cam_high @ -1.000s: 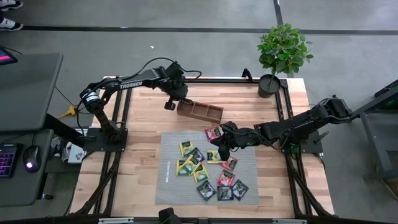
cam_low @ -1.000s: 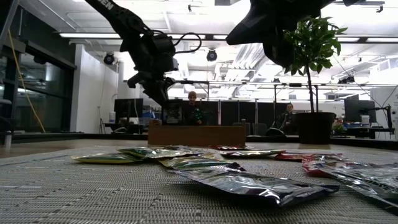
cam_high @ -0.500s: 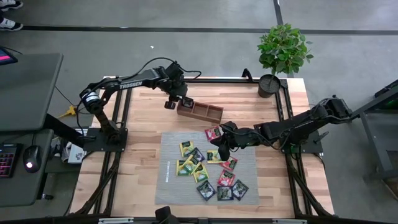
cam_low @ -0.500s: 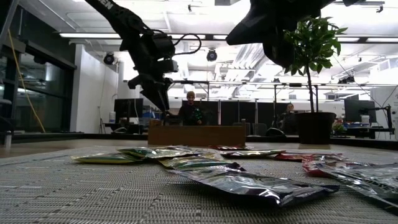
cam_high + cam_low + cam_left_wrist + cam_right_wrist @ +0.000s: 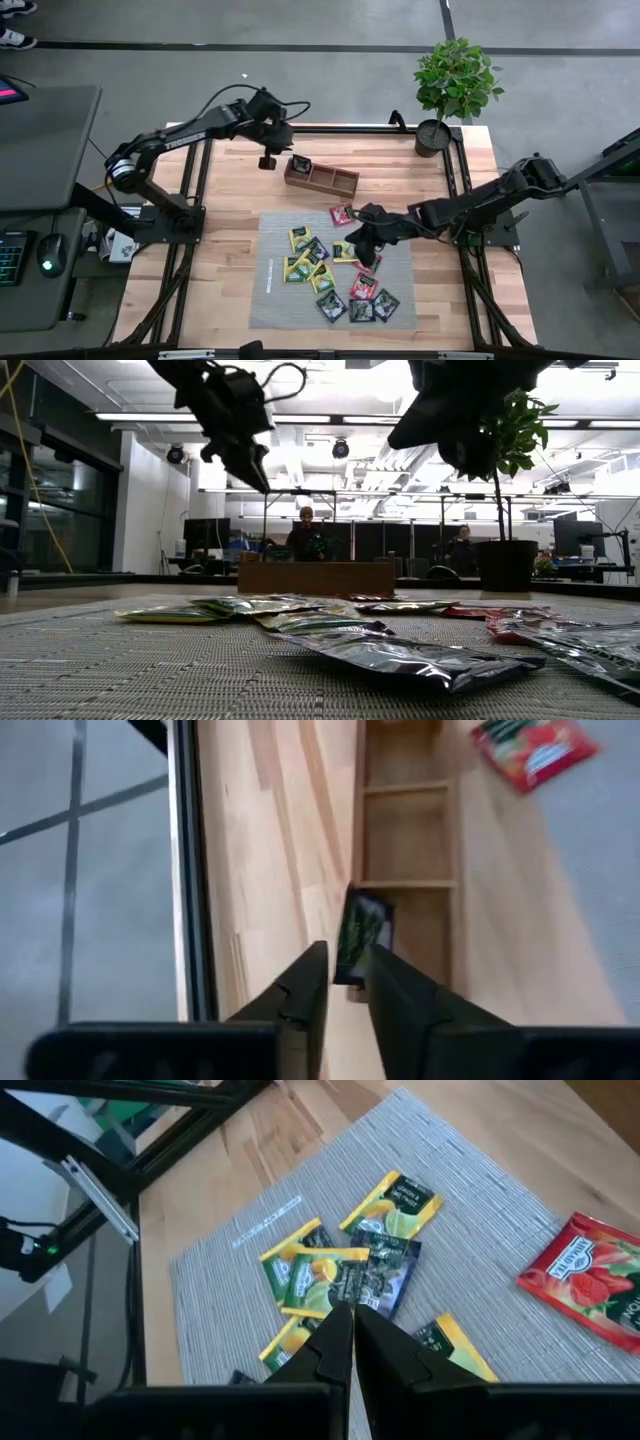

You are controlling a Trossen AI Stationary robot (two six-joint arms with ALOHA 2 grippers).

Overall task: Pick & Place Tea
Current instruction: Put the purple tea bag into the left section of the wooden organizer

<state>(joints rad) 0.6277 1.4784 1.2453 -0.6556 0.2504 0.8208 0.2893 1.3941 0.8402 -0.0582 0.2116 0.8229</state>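
A brown wooden tray [image 5: 325, 178] lies on the far half of the table. A black tea sachet [image 5: 298, 163] stands tilted in its left-end compartment [image 5: 362, 933]. My left gripper [image 5: 268, 160] hangs above and just left of that end, clear of the sachet, its fingertips [image 5: 345, 965] a little apart. Several black, yellow-green and red tea sachets [image 5: 325, 275] lie flat on the grey mat [image 5: 275, 300]. My right gripper [image 5: 365, 245] hovers shut over the mat's far right part, above yellow-green and red sachets [image 5: 345, 1270], with nothing between its fingers.
A red sachet [image 5: 343, 214] lies at the mat's far edge, between the tray and my right gripper. A potted plant [image 5: 455, 85] stands at the table's far right corner. Bare wood shows left and right of the mat and left of the tray.
My left gripper has risen from the tray's left end. The black sachet, which was at its fingers, now stands by itself in the left compartment.
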